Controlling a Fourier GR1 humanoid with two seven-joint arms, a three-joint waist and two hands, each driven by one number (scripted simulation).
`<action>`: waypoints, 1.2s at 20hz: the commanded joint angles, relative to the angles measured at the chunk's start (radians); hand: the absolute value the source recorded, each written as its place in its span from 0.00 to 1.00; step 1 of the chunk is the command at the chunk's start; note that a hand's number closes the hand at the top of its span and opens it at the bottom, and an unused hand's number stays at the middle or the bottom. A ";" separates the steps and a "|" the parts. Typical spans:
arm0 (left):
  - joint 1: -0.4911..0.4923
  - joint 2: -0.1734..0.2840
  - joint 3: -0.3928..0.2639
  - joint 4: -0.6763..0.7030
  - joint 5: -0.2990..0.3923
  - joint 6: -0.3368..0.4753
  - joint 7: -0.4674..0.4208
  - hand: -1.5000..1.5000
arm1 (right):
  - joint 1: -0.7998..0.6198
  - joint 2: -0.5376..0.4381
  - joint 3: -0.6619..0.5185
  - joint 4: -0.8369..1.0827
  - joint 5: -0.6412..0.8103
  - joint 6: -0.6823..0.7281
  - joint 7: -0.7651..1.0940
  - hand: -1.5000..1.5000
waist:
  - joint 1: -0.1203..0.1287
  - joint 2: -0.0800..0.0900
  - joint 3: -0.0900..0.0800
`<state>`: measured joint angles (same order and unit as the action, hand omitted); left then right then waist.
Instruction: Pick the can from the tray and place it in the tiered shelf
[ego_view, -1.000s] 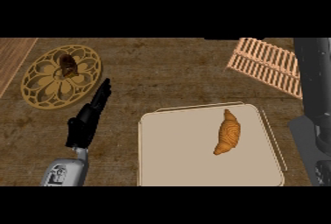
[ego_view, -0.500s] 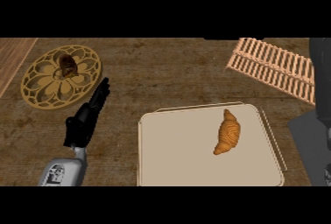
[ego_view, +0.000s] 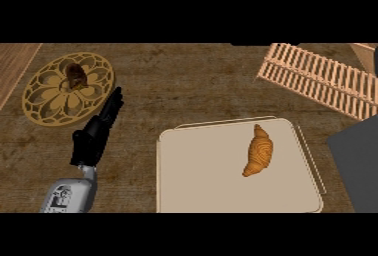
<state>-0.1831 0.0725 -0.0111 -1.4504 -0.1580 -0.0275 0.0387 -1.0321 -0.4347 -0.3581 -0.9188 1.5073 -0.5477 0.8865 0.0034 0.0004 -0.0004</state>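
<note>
Since a second ago, the grey arm (ego_view: 358, 165) at the right edge has moved right, almost out of view. Left to right: patterned plate (ego_view: 68, 94); left hand (ego_view: 97, 134), fingers straight, holding nothing; tray (ego_view: 214, 190) carrying a croissant (ego_view: 258, 151); slatted shelf (ego_view: 321, 76). No can shows.

A beige tray (ego_view: 221, 190) fills the counter's lower middle, with a croissant (ego_view: 258, 151) lying on its right half; its left half is bare. The slatted wooden shelf (ego_view: 317, 77) stands at upper right. Open counter runs between them. The left hand (ego_view: 100, 130) lies beside the tray's left edge, below a patterned plate (ego_view: 52, 102).
</note>
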 joint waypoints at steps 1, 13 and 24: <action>-0.003 0.000 0.025 0.050 0.006 0.009 -0.045 0.50 | 0.065 0.023 0.020 -0.107 0.059 0.075 0.125 0.00 | -0.011 -0.003 0.000; 0.022 0.042 0.030 -0.042 0.040 -0.057 0.010 0.50 | 0.104 0.075 -0.009 -0.318 -0.140 -0.006 0.059 0.00 | -0.001 -0.005 0.000; 0.011 -0.022 -0.022 -0.029 -0.024 0.013 0.018 0.50 | 0.031 0.031 -0.070 -0.474 -0.218 -0.103 0.078 0.00 | -0.008 -0.006 0.001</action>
<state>-0.1761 0.0675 -0.0081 -1.4596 -0.1580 -0.0325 0.0403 -0.9972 -0.4142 -0.4065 -1.2938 1.2962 -0.5754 0.9160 -0.0004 -0.0033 -0.0003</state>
